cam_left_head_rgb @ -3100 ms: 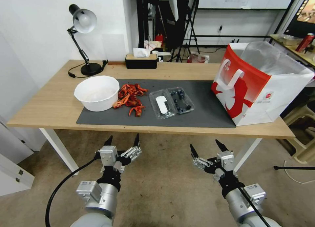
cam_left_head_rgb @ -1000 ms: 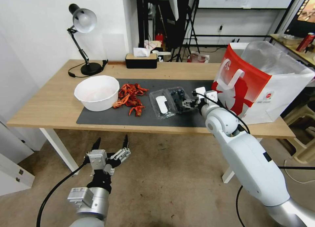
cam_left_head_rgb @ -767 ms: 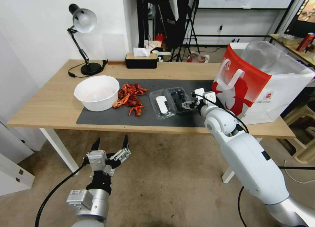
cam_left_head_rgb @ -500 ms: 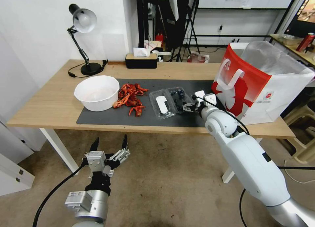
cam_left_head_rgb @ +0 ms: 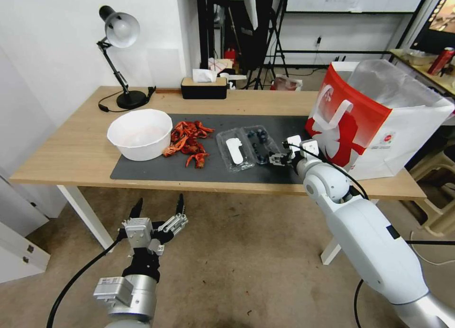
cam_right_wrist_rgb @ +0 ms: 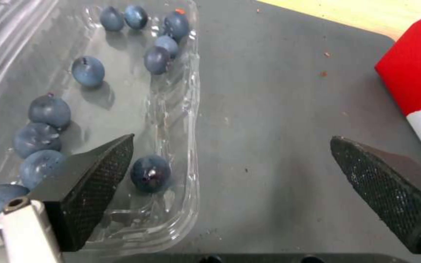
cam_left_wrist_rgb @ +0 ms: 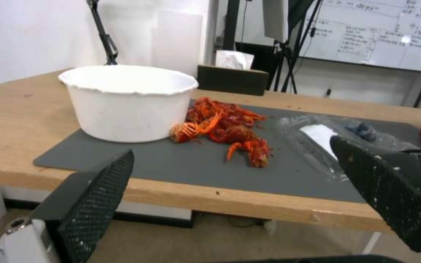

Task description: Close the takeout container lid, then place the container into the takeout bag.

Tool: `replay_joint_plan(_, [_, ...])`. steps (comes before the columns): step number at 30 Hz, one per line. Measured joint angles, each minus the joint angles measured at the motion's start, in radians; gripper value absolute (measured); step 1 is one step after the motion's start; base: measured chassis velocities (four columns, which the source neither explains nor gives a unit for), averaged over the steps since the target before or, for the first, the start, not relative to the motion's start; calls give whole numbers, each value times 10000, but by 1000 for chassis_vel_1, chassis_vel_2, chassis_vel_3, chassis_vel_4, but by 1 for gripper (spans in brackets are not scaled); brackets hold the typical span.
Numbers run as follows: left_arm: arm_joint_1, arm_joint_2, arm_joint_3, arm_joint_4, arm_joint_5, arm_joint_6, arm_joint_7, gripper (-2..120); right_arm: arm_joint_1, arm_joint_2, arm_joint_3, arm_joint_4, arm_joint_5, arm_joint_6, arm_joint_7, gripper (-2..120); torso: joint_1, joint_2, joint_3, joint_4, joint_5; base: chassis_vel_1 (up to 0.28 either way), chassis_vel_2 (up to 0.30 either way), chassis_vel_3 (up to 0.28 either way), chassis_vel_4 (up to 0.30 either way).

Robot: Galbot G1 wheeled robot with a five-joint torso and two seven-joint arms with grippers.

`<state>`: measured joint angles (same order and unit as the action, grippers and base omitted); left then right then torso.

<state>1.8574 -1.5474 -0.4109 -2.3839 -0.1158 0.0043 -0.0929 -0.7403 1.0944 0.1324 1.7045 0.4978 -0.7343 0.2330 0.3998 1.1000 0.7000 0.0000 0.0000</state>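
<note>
Found the container (cam_left_head_rgb: 259, 144) lying open on the grey mat (cam_left_head_rgb: 156, 169) of the desk (cam_left_head_rgb: 71, 148), berry tray to the right, the takeout container lid (cam_left_head_rgb: 233, 151) flat to its left, sticker up. Judged the hinge to run away from the robot, so the open pair stretched across the desk.

Saw the right tool (cam_left_head_rgb: 275, 158) at the tray's right near corner, spread wide and gripping nothing, one finger over the tray's edge, the other over bare mat. Put the lid on the tray's far side from that tool. Noted the left tool (cam_left_head_rgb: 159, 201) low before the desk edge, spread open, empty, well apart from the container. Reckoned the right arm much the nearer.

Placed the takeout bag (cam_left_head_rgb: 350, 124) upright just right of the right tool, mouth open.

Counted one container, one lid, one bag, one white bowl (cam_left_head_rgb: 140, 117), one heap of crayfish (cam_left_head_rgb: 189, 138), and about eleven blueberries (cam_right_wrist_rgb: 87, 71) in the right wrist view.
</note>
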Motion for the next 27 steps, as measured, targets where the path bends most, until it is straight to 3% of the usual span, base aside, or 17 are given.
replay_joint_plan(27, [-9, 26, 7, -43, -7, -127, -19, 100, -557, -527, 195, 699, 395, -6, 625, 100, 1, 0, 0, 0, 0, 0, 0, 0, 0])
